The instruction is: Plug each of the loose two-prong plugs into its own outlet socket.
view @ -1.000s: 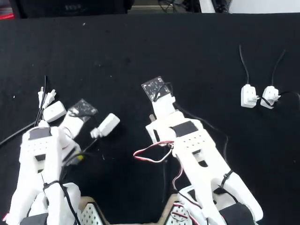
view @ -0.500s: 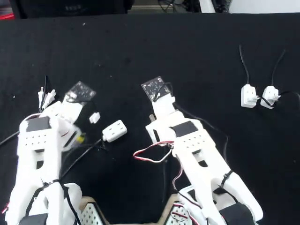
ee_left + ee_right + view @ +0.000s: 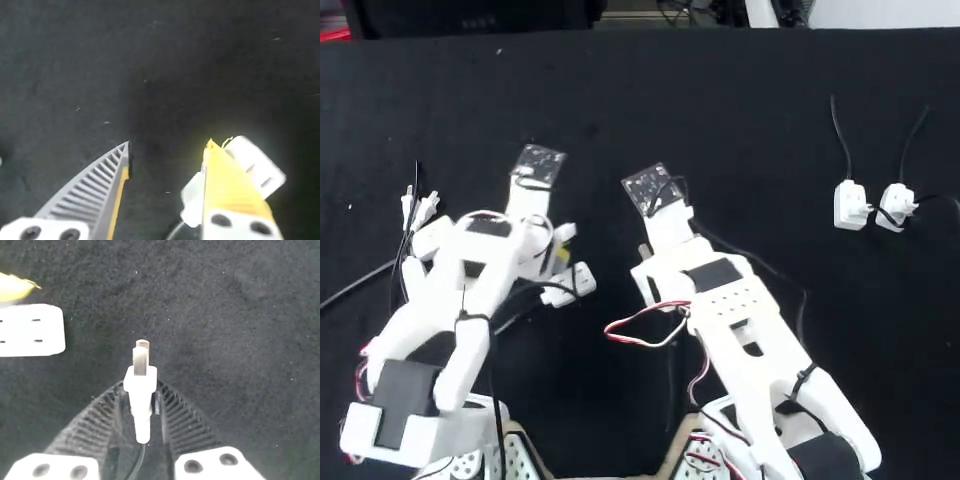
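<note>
Plugs and sockets are looking only partly matched up. Far off at one side of the black tabletop (image 3: 720, 100), two white corded pieces (image 3: 851, 205) are sitting side by side and appearing to be already joined pairs, though they are too small to be sure of. Near the arms the work is looking unfinished. One plug (image 3: 141, 371) is being pinched lengthwise between the fingers of the right claw (image 3: 140, 386), its prongs pointing out past the fingertips and its cord trailing back between them. It is hanging over bare cloth and not entering anything yet. The nearest socket block (image 3: 30, 330) is lying with its slots showing, off to the side of that plug and apart from it, so the prongs are not lining up with any slot. The left claw (image 3: 167, 145) is hanging spread wide with nothing between its fingers. That same socket block (image 3: 255, 165) is sitting just outside its yellow finger (image 3: 227, 185), seemingly touching it rather than being gripped. In the high view, a second socket block (image 3: 430, 233) is lying beside the left arm, partly covered by it, with more loose plugs (image 3: 420, 205) just beyond it on their cords. Judging from this, the held plug is needing to be brought across and lined up with the slots, and the loose ones are waiting to be picked up afterwards.
</note>
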Controlling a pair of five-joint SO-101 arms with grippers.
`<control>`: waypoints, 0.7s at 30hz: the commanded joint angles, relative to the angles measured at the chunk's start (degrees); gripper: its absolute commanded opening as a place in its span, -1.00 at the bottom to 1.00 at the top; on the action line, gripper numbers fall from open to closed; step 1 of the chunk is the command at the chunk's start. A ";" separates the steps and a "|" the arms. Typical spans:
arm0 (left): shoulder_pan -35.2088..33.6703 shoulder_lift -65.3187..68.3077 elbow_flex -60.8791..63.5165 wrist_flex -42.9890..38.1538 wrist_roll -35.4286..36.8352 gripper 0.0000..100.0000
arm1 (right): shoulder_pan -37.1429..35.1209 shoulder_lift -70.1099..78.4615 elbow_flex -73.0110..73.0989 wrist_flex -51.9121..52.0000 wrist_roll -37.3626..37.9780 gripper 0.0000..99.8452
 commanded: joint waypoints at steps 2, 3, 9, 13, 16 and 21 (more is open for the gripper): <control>2.51 -0.97 -7.16 3.78 1.67 -0.52 | 1.05 -1.89 -0.31 -0.79 0.09 -0.98; 2.15 -1.76 -7.52 4.13 1.58 -0.52 | 1.05 -1.89 -0.31 -0.79 0.09 -0.98; -2.95 -10.73 -6.46 11.16 1.58 -0.52 | -1.32 -1.98 -2.33 2.55 1.58 -0.98; -4.70 -21.63 0.04 12.22 2.02 -0.52 | -7.12 -1.98 -3.12 2.20 3.87 -0.98; -4.88 -32.18 8.13 9.67 3.69 -0.52 | -11.43 -1.98 -1.98 -0.97 4.13 -0.98; -5.49 -45.89 16.92 6.07 12.31 -0.52 | -19.96 -2.15 -0.57 -7.30 4.22 -0.98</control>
